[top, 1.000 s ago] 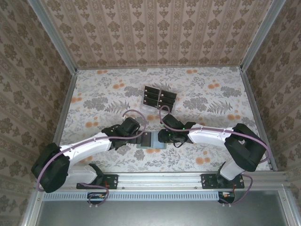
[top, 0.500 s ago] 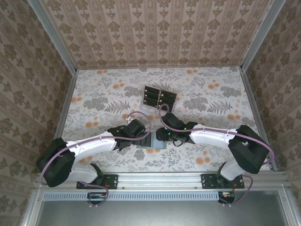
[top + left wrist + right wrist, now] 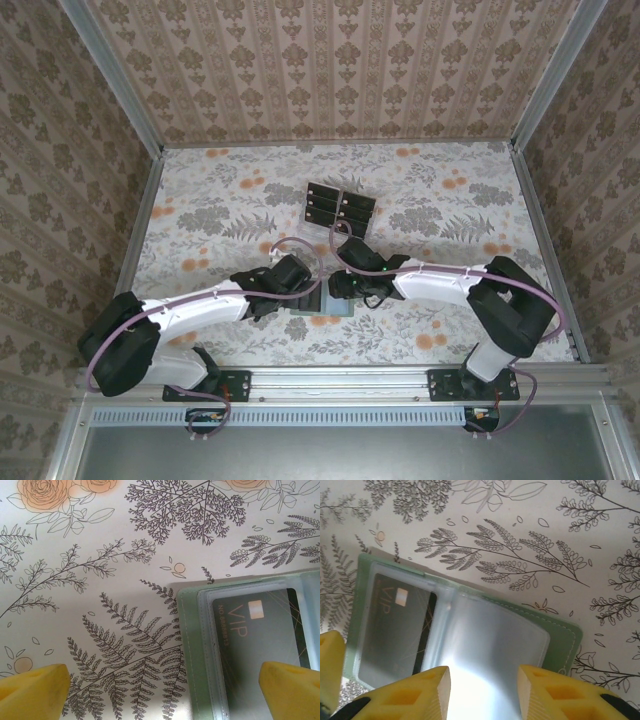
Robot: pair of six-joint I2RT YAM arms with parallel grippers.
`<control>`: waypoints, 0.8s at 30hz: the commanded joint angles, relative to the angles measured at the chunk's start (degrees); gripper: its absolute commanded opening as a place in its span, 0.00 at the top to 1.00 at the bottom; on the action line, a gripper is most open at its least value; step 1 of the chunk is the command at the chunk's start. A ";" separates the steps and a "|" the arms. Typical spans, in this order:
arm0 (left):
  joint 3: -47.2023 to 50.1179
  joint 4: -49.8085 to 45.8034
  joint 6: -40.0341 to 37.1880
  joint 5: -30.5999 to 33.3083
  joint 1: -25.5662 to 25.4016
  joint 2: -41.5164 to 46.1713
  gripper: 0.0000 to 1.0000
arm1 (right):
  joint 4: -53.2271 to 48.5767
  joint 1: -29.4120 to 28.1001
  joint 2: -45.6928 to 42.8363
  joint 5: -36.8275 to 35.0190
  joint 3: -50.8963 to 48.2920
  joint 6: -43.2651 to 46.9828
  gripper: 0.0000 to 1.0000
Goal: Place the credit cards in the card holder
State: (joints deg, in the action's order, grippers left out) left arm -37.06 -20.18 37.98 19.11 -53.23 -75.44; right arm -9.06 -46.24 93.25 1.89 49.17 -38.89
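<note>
At the near edge of the table [image 3: 220,210], the two arms reach inward and meet over the card holder [image 3: 562,637], which lies open and flat on the flowered cloth between them. The left gripper [image 3: 162,690] hangs low over the holder's left edge, its jaws spread wide with nothing between them but cloth, the holder's green border and part of the clear sleeve with its card. The right gripper [image 3: 484,690] stands just over the holder from the other side, its jaws partly open and their yellow tips close above the clear sleeve [image 3: 485,635]; whether the tips touch the plastic I cannot tell. One credit card [image 3: 395,630], dark with "VIP" in light letters, sits inside the sleeve on the holder's left half, while the right half shows glare. Farther back, well apart from the holder, more black cards [image 3: 322,200] stand in rows in a small rack [image 3: 338,225].
</note>
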 commanded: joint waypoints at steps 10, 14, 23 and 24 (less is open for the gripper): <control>-0.55 0.81 0.97 0.44 -0.64 -0.58 0.00 | 0.47 0.45 4.88 2.67 0.65 -0.27 0.58; 0.02 2.01 0.77 0.15 -1.21 -0.22 0.00 | 4.23 0.78 5.62 6.17 -0.77 -2.82 0.57; 1.49 4.74 0.78 -0.09 -3.14 0.40 0.00 | 10.68 1.62 6.12 11.63 -2.85 -8.55 0.57; 1.90 5.25 0.87 0.03 -3.54 0.65 0.00 | 10.77 1.64 6.08 11.65 -2.93 -8.75 0.57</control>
State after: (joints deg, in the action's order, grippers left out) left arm -36.47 -16.25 37.98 19.11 -55.86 -75.90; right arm 1.30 -44.60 97.73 10.79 47.55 -45.23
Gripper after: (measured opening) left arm 0.997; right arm 0.433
